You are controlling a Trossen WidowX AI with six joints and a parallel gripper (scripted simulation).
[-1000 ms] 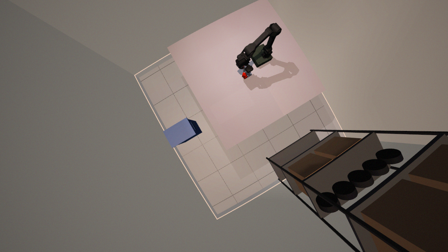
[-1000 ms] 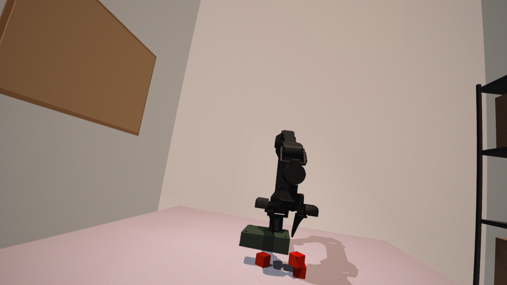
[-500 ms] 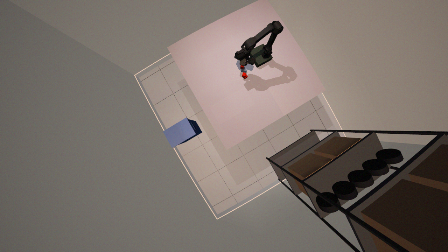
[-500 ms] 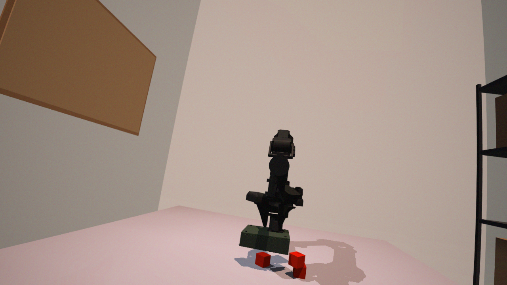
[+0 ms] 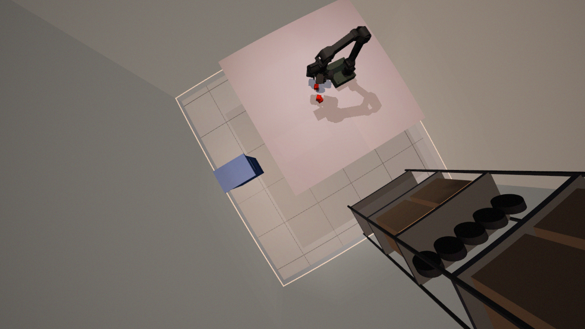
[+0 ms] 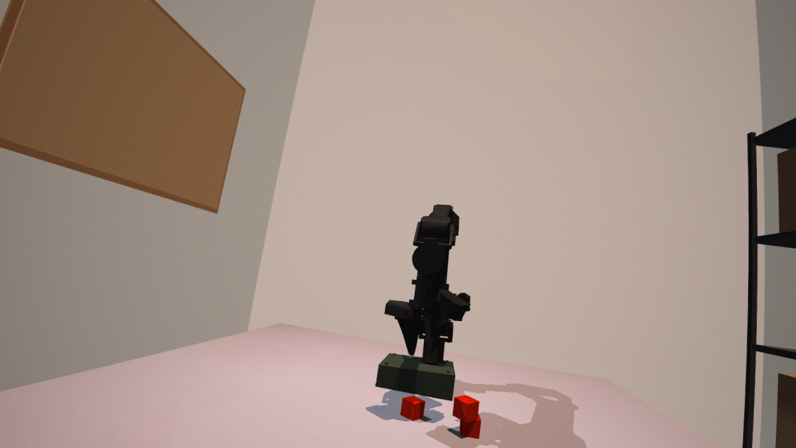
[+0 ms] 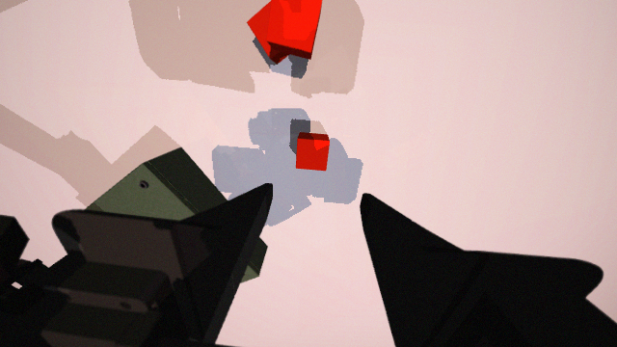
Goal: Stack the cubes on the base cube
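So the upper cube is bright red and sits offset on the red base cube, another red cube is on the counter, and the tool's spread.

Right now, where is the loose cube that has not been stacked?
The unstacked cube sits on the table, left of the two stacked cubes in the exterior view.
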